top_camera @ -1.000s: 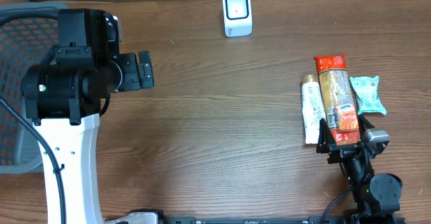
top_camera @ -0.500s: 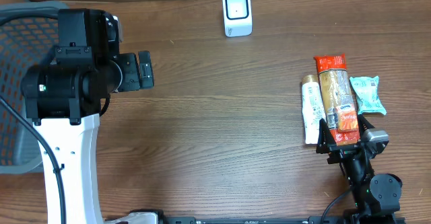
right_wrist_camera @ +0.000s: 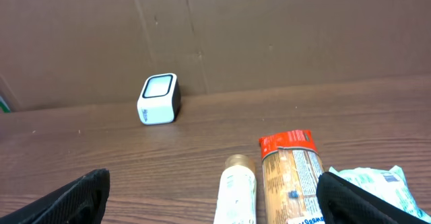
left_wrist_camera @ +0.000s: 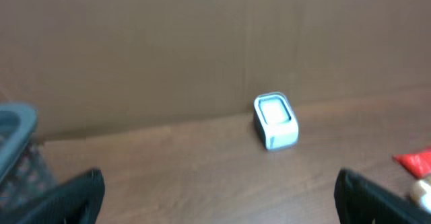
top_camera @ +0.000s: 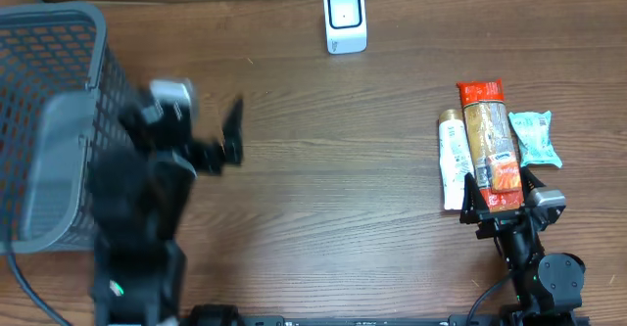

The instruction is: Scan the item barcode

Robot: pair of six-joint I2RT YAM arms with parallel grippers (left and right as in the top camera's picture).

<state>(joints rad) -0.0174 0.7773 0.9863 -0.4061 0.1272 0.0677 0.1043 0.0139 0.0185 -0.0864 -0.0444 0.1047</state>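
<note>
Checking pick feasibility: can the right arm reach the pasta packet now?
Probably yes: the right gripper stands open at the near end of the pasta packet, nothing between, though the white tube lies alongside.

surface: dark wood-grain table point(top_camera: 323, 199) | backdrop: brown cardboard wall point(right_wrist_camera: 269, 29) (vertical creases) | light: even, soft

Wood table point(top_camera: 323, 179) w/ scanner point(top_camera: 345, 20), basket point(top_camera: 39, 62), tube point(top_camera: 452, 160), pasta pkg point(top_camera: 487, 130), pouch point(top_camera: 537, 137)

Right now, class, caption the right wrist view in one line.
White barcode scanner by the cardboard backdrop; nearer on the table lie a white tube, a pasta packet and a teal pouch.
</note>
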